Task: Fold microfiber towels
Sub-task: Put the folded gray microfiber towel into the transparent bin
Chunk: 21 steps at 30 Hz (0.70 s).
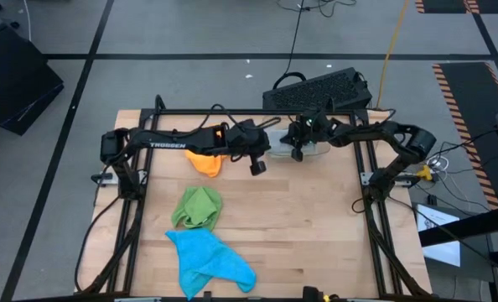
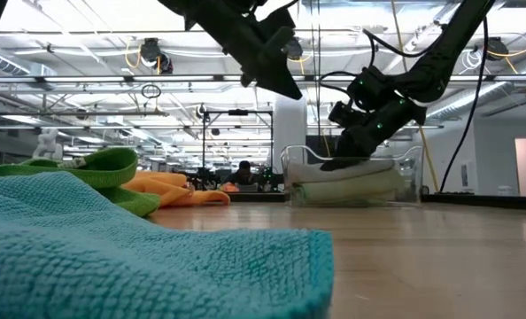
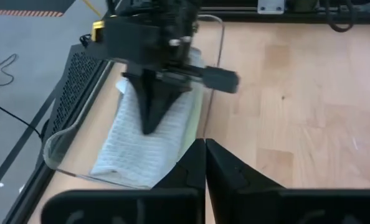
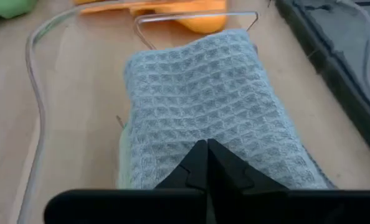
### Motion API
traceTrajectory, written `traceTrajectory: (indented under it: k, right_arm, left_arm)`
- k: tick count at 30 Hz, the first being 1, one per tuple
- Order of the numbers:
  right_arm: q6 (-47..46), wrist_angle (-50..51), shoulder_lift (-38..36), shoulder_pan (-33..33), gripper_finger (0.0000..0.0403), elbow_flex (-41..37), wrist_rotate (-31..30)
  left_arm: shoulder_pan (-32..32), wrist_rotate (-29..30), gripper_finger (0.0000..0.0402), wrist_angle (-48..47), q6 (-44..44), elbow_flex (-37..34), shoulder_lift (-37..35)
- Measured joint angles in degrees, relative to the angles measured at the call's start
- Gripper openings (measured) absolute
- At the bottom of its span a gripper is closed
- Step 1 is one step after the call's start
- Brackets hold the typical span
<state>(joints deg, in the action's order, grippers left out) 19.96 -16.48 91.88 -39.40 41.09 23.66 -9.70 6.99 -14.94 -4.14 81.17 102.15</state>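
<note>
We press our right gripper (image 4: 206, 163), fingers together, onto the folded grey towel (image 4: 210, 99) in the clear bin (image 3: 60, 149), likely to settle it. Our left gripper (image 3: 205, 165), fingers together, hovers beside it. The high and low views show the blue (image 1: 207, 258), green (image 1: 197, 207) and orange (image 1: 205, 161) towels unfolded on the worktop (image 1: 316, 218).

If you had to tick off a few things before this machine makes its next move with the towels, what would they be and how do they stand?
1. Grey towel lies folded in the clear bin: ok.
2. Right end effector shut, empty, over the grey towel: ok.
3. Left end effector shut, empty, beside the bin: ok.
4. Orange towel, green towel and blue towel folded: not ok, all crumpled.
5. Arms clear of each other: cannot tell, they are close.
</note>
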Motion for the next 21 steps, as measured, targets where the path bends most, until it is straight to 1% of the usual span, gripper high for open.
traceTrajectory:
  k: [5,8,11,14,16,18,21]
  right_arm:
    - [0.10,-0.01,0.00,-0.72,0.0000,1.22,-3.91]
    - [-0.42,0.24,-1.19,-1.11,0.0000,1.59,-4.35]
    - [-1.80,0.78,-4.17,-1.05,0.0000,1.70,-4.26]
    - [-2.66,6.44,-9.27,-0.88,0.0000,1.71,-4.24]
    - [-2.59,13.72,-13.06,-0.66,0.0000,1.76,-5.32]
    - [-2.64,20.79,-16.38,-0.60,0.0000,1.70,-8.66]
    - [-3.07,25.30,-19.00,-0.92,0.0000,1.70,-13.82]
  left_arm:
    - [1.58,1.75,0.0012,-0.41,-0.03,0.00,0.00]
    - [2.74,2.03,0.0004,-1.48,0.55,0.00,0.00]
    - [4.61,3.14,0.0008,-3.44,1.48,0.00,0.00]
    - [6.66,6.22,0.0012,-4.96,1.68,0.00,0.00]
    - [7.75,7.06,0.0011,-6.61,1.80,0.00,0.00]
    - [8.56,7.10,0.0005,-7.39,2.40,0.00,0.02]
    - [9.24,7.12,0.0005,-6.96,2.92,0.00,0.02]
